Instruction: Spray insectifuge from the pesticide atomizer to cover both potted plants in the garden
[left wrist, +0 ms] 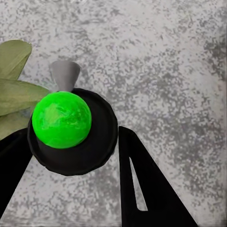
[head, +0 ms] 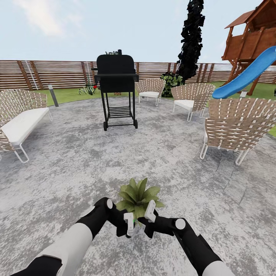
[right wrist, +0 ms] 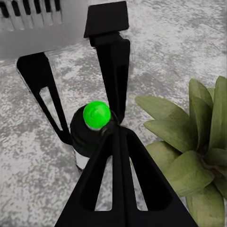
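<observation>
In the garden, one potted plant (head: 138, 193) with broad green leaves stands on the stone patio just ahead of both grippers. My left gripper (head: 129, 224) is shut on the pesticide atomizer (left wrist: 61, 118), a dark bottle with a bright green top and a grey nozzle. The bottle sits upright between the black fingers (left wrist: 146, 189), beside the plant's leaves (left wrist: 14, 94). My right gripper (right wrist: 116, 130) is shut, its tips right at the atomizer's green top (right wrist: 97, 114), with the plant (right wrist: 194, 137) close alongside. The insectifuge is out of view.
A black grill (head: 116, 76) stands mid-patio ahead. Wicker chairs (head: 234, 124) sit to the right and a wicker bench (head: 21, 122) to the left. Behind are a brown slatted fence (head: 57, 73), a bollard lamp (head: 53, 95), a blue slide (head: 245, 76) and a dark tree (head: 191, 38).
</observation>
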`<state>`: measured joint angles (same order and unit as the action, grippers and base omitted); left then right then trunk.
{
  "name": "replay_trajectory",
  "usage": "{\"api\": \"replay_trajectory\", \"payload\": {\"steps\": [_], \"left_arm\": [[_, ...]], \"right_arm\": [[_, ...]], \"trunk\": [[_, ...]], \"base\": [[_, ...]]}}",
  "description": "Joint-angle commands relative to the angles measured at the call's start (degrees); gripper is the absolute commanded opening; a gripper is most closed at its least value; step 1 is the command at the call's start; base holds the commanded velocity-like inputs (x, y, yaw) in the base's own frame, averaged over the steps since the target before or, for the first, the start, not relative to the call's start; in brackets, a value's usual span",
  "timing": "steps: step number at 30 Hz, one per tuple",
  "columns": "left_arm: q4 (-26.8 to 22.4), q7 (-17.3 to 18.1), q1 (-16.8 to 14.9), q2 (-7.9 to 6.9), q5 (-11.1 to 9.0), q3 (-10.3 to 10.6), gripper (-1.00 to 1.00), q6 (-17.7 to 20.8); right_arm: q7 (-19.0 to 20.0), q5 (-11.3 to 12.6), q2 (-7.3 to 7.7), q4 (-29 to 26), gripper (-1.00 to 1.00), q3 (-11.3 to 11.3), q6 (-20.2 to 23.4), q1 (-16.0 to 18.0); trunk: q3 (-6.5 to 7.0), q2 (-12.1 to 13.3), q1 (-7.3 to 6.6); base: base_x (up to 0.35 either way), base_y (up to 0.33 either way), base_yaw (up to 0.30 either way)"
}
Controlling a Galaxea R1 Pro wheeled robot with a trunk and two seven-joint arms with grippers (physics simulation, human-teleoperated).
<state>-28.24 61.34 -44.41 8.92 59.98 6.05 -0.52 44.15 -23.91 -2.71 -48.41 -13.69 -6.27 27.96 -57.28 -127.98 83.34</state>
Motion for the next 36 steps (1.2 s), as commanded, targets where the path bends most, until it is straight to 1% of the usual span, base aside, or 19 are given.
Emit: {"api": "replay_trajectory", "payload": {"steps": [1,2,9,12,15,19,20,21,23,25,26,27,28,29,30,31,33,34,36], "left_arm": [[-0.1,0.2,0.0,-0.82,0.2,0.0,-1.0,-0.1],[0.0,0.2,0.0,-1.66,0.2,0.0,-1.0,0.0],[0.0,0.1,0.2,-5.56,0.2,-0.1,-1.0,-0.3],[0.0,0.1,0.4,-7.73,-0.1,-0.3,-1.0,-0.5],[0.1,-0.1,0.7,-11.24,-0.7,-0.7,-1.0,-0.7],[0.2,-0.5,0.9,-14.82,-2.1,-0.8,-1.0,-1.2],[0.3,-0.6,0.9,-15.45,-2.6,-0.8,-1.0,-1.6],[0.3,-0.7,1.0,-15.95,-3.4,-0.9,-1.0,-2.3],[0.3,-1.1,1.1,-16.61,-5.4,-0.9,-1.0,-3.3],[0.3,-3.3,1.7,-16.89,-8.8,-2.1,-1.0,-3.8],[0.3,-4.1,2.0,-16.89,-9.7,-2.7,-1.0,-3.9],[0.3,-6.7,2.7,-16.86,-12.3,-4.2,-1.0,-4.0],[0.4,-8.6,3.1,-16.77,-13.9,-5.2,-1.0,-4.0],[1.0,-11.5,3.5,-16.56,-16.0,-6.2,-1.0,-3.9],[2.0,-13.5,3.6,-16.42,-17.2,-6.7,-1.0,-3.8],[3.8,-16.6,3.8,-16.25,-19.3,-7.1,-1.0,-3.8],[6.8,-21.4,3.8,-15.94,-22.4,-7.3,-1.0,-4.0],[8.6,-23.9,3.9,-15.78,-24.1,-7.4,-1.0,-4.1],[12.5,-28.7,3.9,-15.26,-26.9,-7.4,-1.0,-4.4]], "right_arm": [[0.1,-0.6,-0.02,0.0,-1.0,0.1,-0.5,0.0],[0.1,-0.6,-0.02,-0.1,-1.0,0.1,-0.5,0.0],[0.1,-0.6,-0.02,-0.1,-1.0,0.1,-0.5,0.0],[0.1,-0.7,-0.02,0.0,-1.0,0.1,-0.5,0.0],[0.1,-0.7,0.03,0.2,-1.0,0.1,-0.6,0.0],[0.1,-0.9,0.48,0.3,-1.0,0.1,-0.6,0.0],[0.1,-0.9,0.6,0.4,1.0,0.1,-0.6,0.0],[0.0,-0.9,0.8,0.6,1.0,0.1,-0.6,0.0],[0.0,-0.9,1.6,1.5,1.0,0.2,-0.7,0.0],[-0.1,-0.8,2.63,3.6,1.0,0.2,-0.8,0.0],[-0.2,-0.8,2.79,4.3,1.0,0.3,-0.8,0.0],[-0.4,-0.8,3.14,6.1,1.0,0.4,-0.9,0.0],[-0.5,-0.7,3.47,7.5,1.0,0.7,-0.9,0.0],[-1.4,-0.6,4.44,9.3,1.0,2.0,-0.9,0.0],[-3.0,-0.5,5.15,10.3,1.0,3.7,-0.9,-0.1],[-6.5,-0.5,5.84,11.7,1.0,6.7,-1.0,-0.2],[-12.1,-0.4,6.28,13.6,1.0,10.3,-1.5,-0.3],[-14.7,-0.4,6.38,14.8,1.0,11.4,-2.1,-0.3],[-19.9,-0.4,6.5,18.0,1.0,12.6,-4.3,-0.4]], "trunk": [[-0.05,0.0,-0.01],[-0.05,0.0,-0.01],[-0.05,0.0,-0.01],[-0.05,0.0,-0.01],[-0.05,0.0,-0.01],[-0.05,0.0,-0.01],[-0.05,0.0,-0.01],[-0.05,0.0,-0.01],[-0.05,0.0,-0.01],[-0.05,0.0,-0.01],[-0.05,0.0,-0.01],[-0.05,0.0,-0.01],[-0.05,0.0,-0.01],[-0.05,0.0,-0.01],[-0.05,0.0,-0.01],[-0.05,0.0,-0.01],[-0.05,0.0,-0.01],[-0.05,0.0,-0.01],[-0.05,0.0,-0.01]], "base": [[0.0,0.0,0.0],[0.0,0.0,0.0],[0.0,0.0,0.0],[0.0,0.0,0.0],[0.0,0.0,0.0],[0.0,0.0,0.0],[0.0,0.0,0.0],[0.0,0.0,0.0],[0.0,0.0,0.0],[0.0,0.0,0.0],[0.0,0.0,0.0],[0.0,0.0,0.0],[0.0,0.0,0.0],[0.0,0.0,0.0],[0.0,0.0,0.0],[0.0,0.0,0.0],[0.0,0.0,0.0],[0.0,0.0,0.0],[0.0,0.0,0.0]]}}
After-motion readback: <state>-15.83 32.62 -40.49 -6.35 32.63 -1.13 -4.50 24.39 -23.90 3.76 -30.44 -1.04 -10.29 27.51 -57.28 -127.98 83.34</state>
